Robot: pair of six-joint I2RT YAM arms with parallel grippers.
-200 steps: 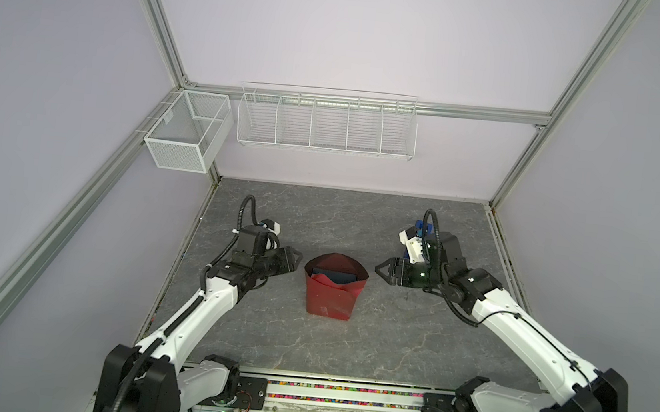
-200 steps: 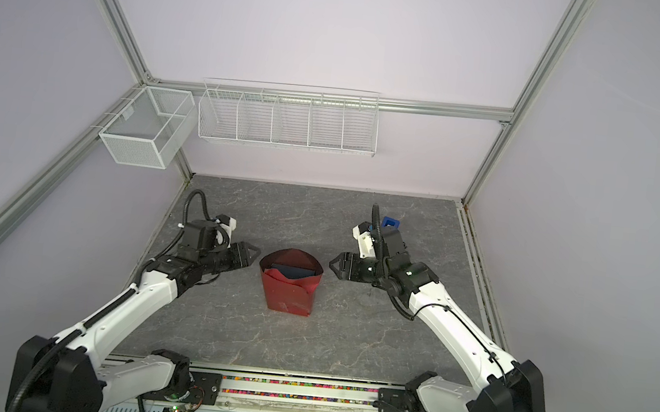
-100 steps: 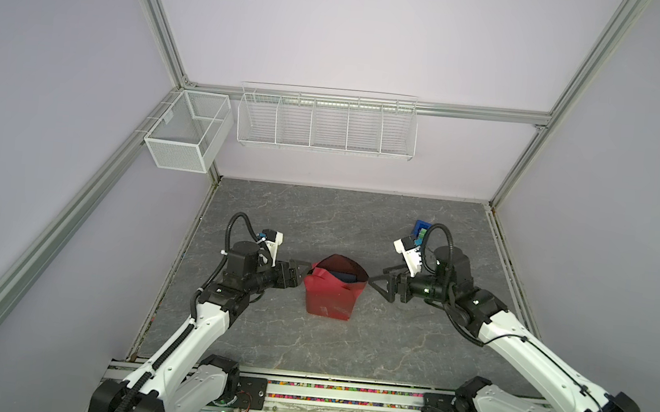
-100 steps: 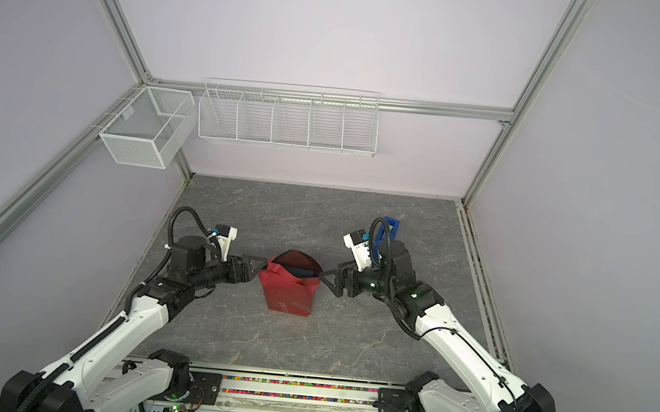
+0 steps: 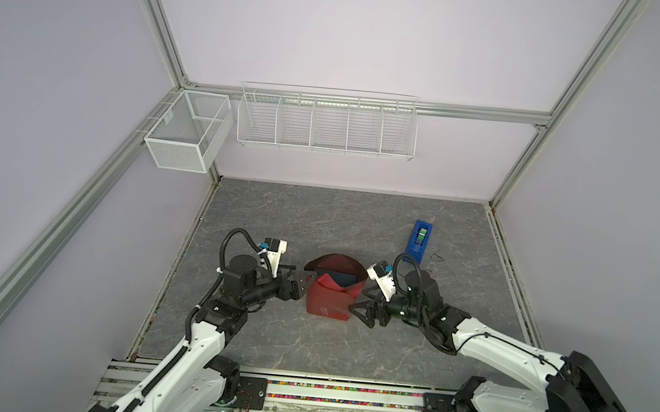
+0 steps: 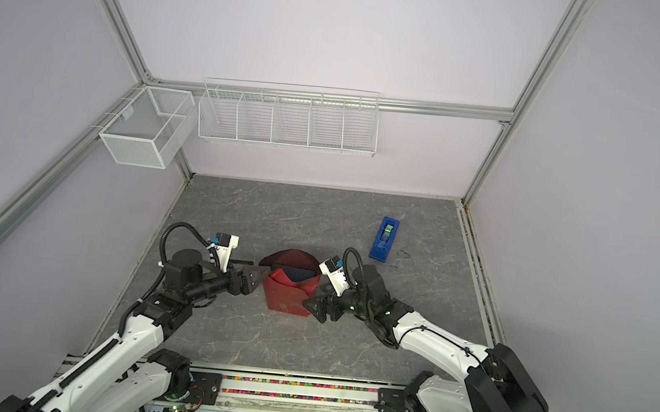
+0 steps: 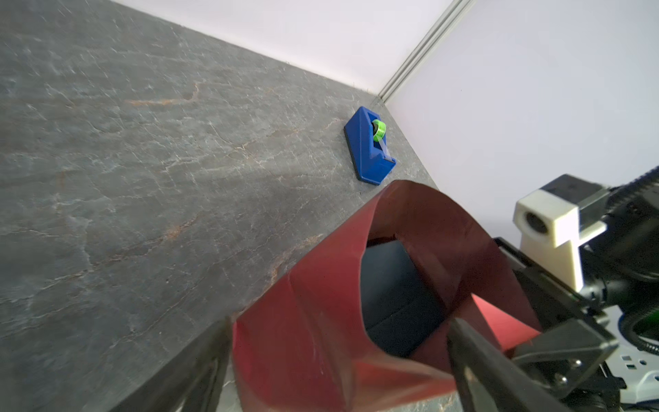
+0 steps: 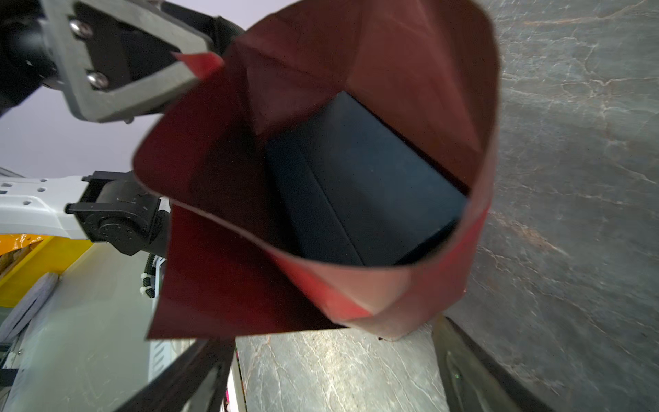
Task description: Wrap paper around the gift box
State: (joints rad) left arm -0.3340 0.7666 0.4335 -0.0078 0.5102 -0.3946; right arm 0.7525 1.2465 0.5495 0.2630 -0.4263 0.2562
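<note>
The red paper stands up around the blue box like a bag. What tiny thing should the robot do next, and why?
Probably close both grippers on the paper where its sides stand up, ready to fold them over. The gift box shows uncovered at the top, and the left gripper and right gripper sit open, one beside each side of the paper.

Soft, even light, faint shadows; the paper (image 8: 221, 278) blurs close in wrist views; top views' edges bow.
</note>
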